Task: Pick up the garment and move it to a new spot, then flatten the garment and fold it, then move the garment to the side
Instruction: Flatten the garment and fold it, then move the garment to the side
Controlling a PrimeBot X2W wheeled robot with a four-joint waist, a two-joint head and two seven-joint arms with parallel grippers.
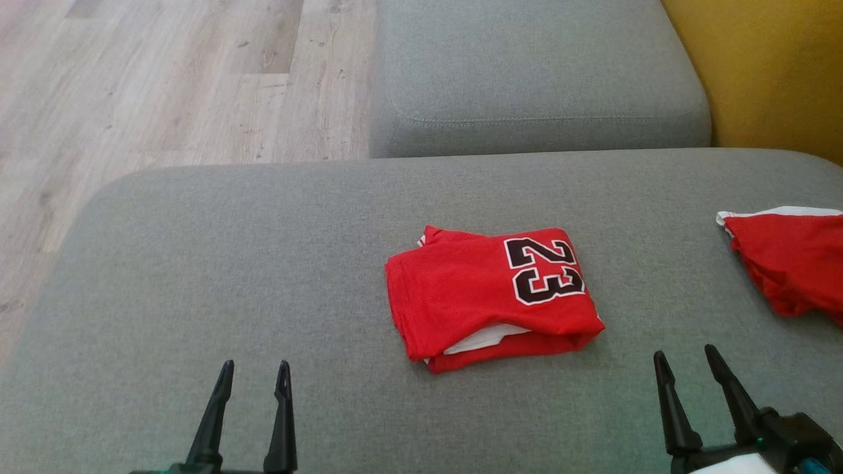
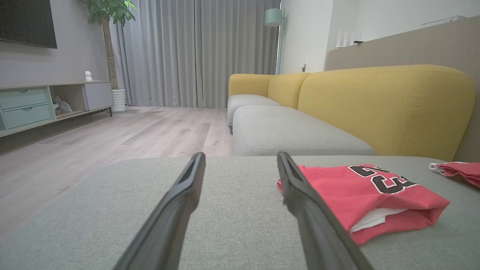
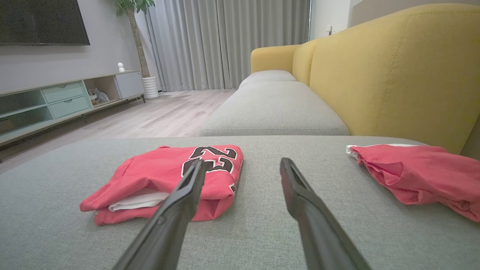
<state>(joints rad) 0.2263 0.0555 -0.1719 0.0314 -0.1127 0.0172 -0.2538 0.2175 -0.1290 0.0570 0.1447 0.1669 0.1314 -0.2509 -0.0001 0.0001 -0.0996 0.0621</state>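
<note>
Folded red jersey (image 1: 487, 296) at centre of grey cushion (image 1: 197, 263), long axis 9-to-3. Sits 2 o'clock from left gripper (image 1: 255, 365), 10 o'clock from right gripper (image 1: 685, 352); right looks nearer. Both spread, empty.

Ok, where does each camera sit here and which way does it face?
Head view: on the head, looking down at grey cushion and folded jersey; left gripper, right gripper open below.
Left wrist view: low, facing the curtains; own fingers, jersey right.
Right wrist view: same heading; own fingers, second red garment right.
Shared: jersey in all three.
</note>
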